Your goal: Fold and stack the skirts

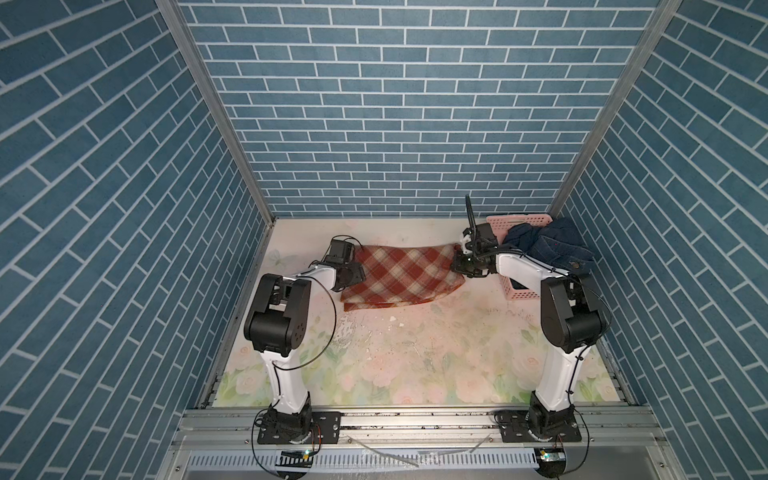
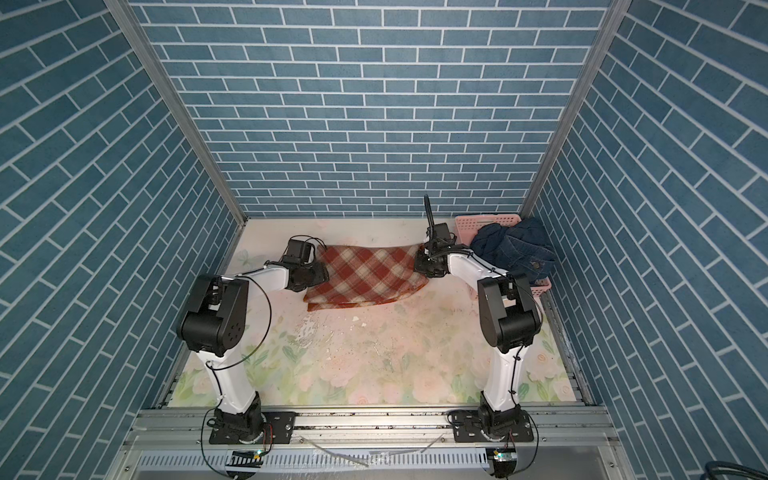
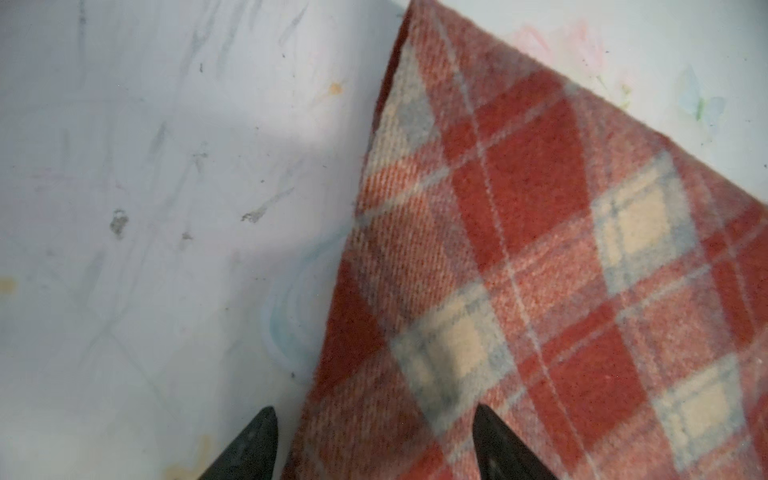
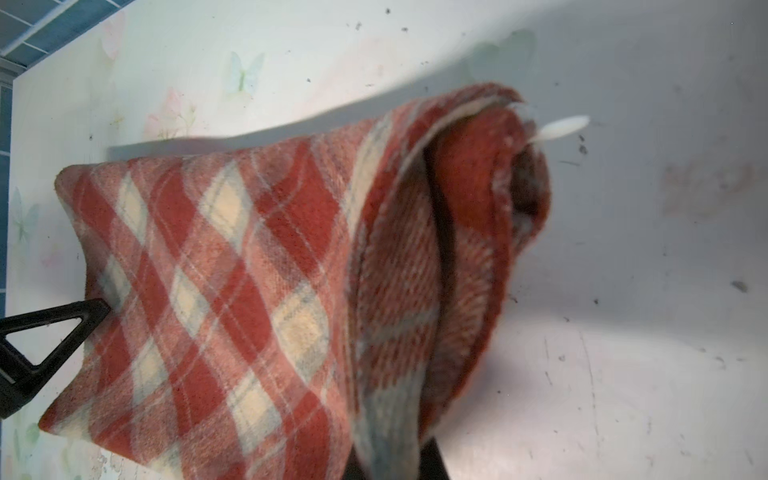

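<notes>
There's the plaid skirt (image 1: pixel 399 270) toward 12 o'clock; right tool (image 4: pixel 392 465) pinches its 3 o'clock corner, buried in cloth; left tool (image 3: pixel 374 446) spread over the 9 o'clock edge, mostly cropped; denim skirts (image 1: pixel 555 247) at 2 o'clock half-hide the basket (image 1: pixel 505 219).

plaid skirt (image 1: pixel 403 272): rust-red and cream check, folded double, spread across the far middle of the table (image 1: pixel 415 353); left corner lies flat, right end is bunched and raised off the surface. denim skirts (image 1: pixel 559 247): dark blue, crumpled in a heap over the pink basket (image 1: pixel 523 293), far right.
</notes>
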